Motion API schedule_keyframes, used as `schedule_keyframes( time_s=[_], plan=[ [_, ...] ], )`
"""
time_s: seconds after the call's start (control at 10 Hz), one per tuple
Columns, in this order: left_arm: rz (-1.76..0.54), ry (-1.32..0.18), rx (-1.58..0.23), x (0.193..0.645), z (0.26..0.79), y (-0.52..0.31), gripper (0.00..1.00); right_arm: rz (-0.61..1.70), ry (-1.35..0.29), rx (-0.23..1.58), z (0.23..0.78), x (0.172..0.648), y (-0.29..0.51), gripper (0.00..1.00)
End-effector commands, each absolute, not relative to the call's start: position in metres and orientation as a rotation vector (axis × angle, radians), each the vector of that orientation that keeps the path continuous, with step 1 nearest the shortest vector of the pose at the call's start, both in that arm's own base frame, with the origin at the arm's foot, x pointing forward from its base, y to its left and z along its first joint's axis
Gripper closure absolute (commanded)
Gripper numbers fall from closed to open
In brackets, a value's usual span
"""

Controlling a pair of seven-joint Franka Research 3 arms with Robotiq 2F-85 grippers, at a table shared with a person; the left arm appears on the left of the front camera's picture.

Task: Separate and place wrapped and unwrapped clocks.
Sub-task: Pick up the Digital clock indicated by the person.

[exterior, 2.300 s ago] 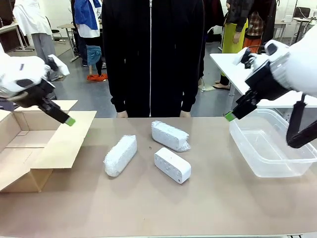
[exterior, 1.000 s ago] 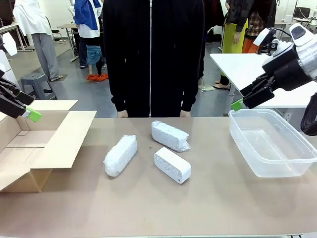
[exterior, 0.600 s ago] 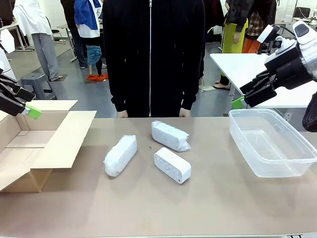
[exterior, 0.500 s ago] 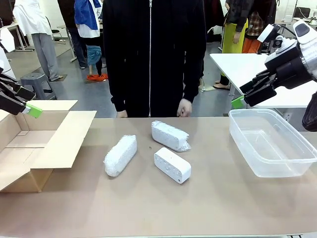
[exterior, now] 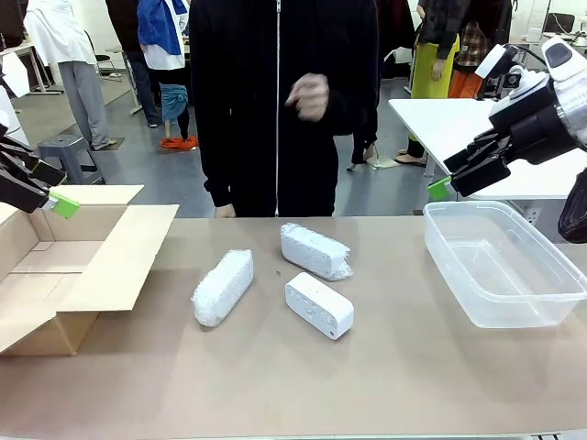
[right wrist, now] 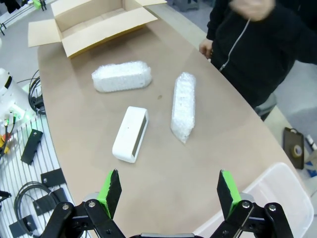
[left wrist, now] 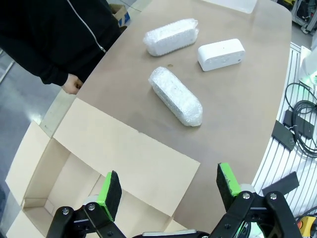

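Note:
Two wrapped bundles in bubble wrap lie mid-table, one left of centre, the other farther back. In front of them rests the unwrapped clock, a smooth white block. My left gripper hangs open above the cardboard box, far from all three. My right gripper hangs open above the tub's far left corner. The left wrist view looks past its open gripper to the bundles and clock. Beyond the open right gripper lie the bundles and clock.
An open cardboard box sits at the table's left, its flap spread toward the middle. A clear plastic tub stands at the right. A person in black stands at the far edge with one hand raised to chest height.
The person's hand has lifted from the table edge to chest height. Both arms have drawn back outward and upward from the earliest frame, and have held still over the last second.

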State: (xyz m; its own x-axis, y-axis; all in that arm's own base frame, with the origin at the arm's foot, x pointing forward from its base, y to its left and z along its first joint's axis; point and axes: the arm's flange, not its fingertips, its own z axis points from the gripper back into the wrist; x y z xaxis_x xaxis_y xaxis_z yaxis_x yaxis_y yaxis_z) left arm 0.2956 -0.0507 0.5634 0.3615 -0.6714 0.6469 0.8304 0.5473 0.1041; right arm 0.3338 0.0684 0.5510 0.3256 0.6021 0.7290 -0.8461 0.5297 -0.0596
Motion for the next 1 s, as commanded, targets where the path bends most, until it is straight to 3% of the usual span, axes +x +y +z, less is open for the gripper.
schedule_keyframes(
  time_s=[0.0,0.9],
  plan=[
    [-0.982,-0.704,-0.265,0.2945,0.5639,-0.0498,0.00,0.985,-0.771,0.371,0.5509,0.3327,0.0672,0.00],
    [-0.982,-0.704,-0.265,0.2945,0.5639,-0.0498,0.00,0.985,-0.771,0.371,0.5509,0.3327,0.0672,0.00]
  ],
)
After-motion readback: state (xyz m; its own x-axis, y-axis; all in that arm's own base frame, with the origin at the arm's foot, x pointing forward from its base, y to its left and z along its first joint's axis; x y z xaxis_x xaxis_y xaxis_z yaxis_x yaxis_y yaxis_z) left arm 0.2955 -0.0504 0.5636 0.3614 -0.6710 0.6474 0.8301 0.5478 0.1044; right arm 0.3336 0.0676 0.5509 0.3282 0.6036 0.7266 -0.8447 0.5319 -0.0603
